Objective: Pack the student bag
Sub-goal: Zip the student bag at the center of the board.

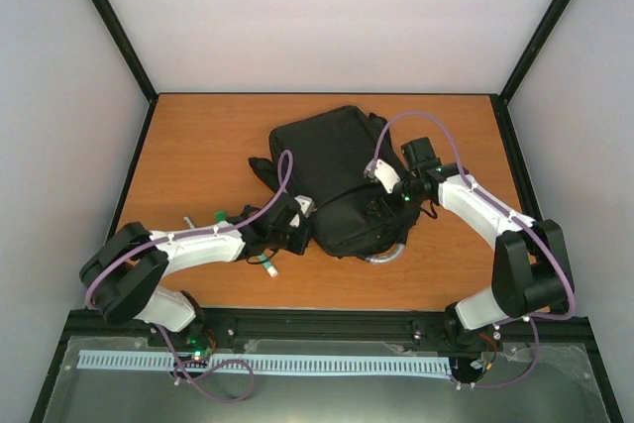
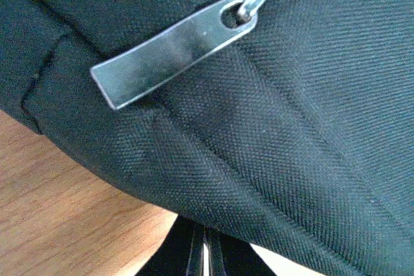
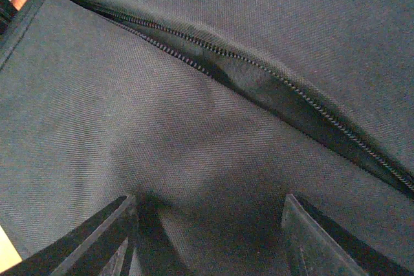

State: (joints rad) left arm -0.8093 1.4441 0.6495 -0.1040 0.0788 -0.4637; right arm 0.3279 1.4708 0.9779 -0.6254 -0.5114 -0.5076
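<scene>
Left side of the table (image 1: 198, 146): a few small loose items (image 1: 220, 215) lie near the left gripper, partly hidden under the left arm; they look like marker pens.

Left gripper (image 1: 289, 228): stationed at the near-left edge of the student bag (image 1: 332, 160). In its wrist view the jaws are drawn together to a thin slit beneath the fabric hem. Whether they pinch cloth cannot be told. A flat metal zip pull (image 2: 169, 51) lies on the fabric just beyond the fingertips, unheld.

Centre: the student bag lies flat about mid-table, its long axis running from the near edge toward the far edge with a slight lean to the left.

Right gripper (image 1: 389, 207): over the bag's near-right part, jaws spread wide and holding nothing, fingertips at or just above the cloth. The zip opening (image 3: 259, 82) gapes directly ahead of it, crossing that wrist view from upper left to lower right.

Assessment: the opening lies nearest the right gripper, while the loose items lie nearest the left arm. Loading likely depends on the right gripper holding the mouth open and the left arm fetching.
</scene>
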